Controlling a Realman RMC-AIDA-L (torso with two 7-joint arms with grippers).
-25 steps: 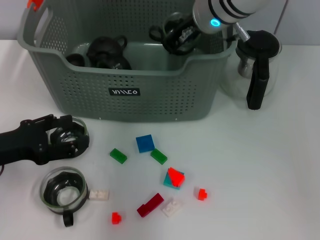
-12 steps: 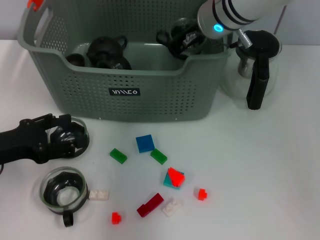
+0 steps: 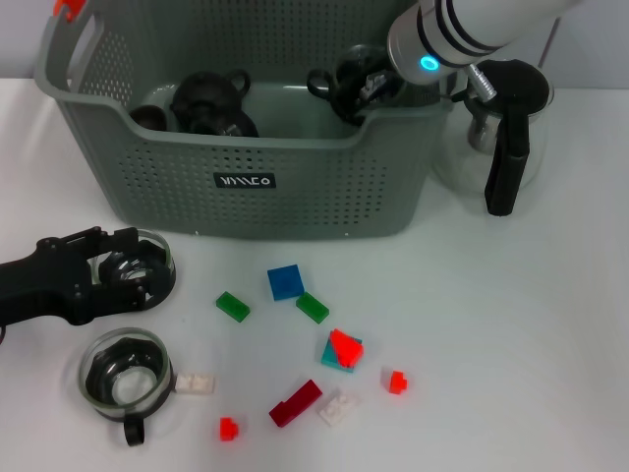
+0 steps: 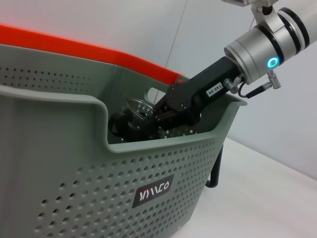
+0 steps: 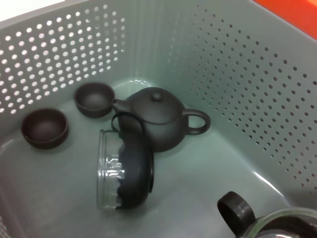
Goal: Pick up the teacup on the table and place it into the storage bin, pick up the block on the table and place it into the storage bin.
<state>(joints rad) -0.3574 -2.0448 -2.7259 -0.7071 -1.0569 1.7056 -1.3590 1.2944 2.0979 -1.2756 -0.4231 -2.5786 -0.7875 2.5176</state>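
Right, your right gripper (image 3: 356,84) hangs inside the storage bin (image 3: 246,182), just within its right-hand rim, clamped on a glass teacup (image 3: 339,79) with a black handle. Below it lie a dark teapot (image 5: 158,119), two small dark cups and a tipped glass cup (image 5: 124,171). Your left gripper (image 3: 123,275) rests outside the front wall, fingers spread above another teacup (image 3: 138,265). The blue block (image 3: 285,282) sits to its right on the table (image 3: 511,344).

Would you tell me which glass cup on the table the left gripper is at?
The cup nearer the storage bin; the left gripper hovers above it. The other cup stands free.
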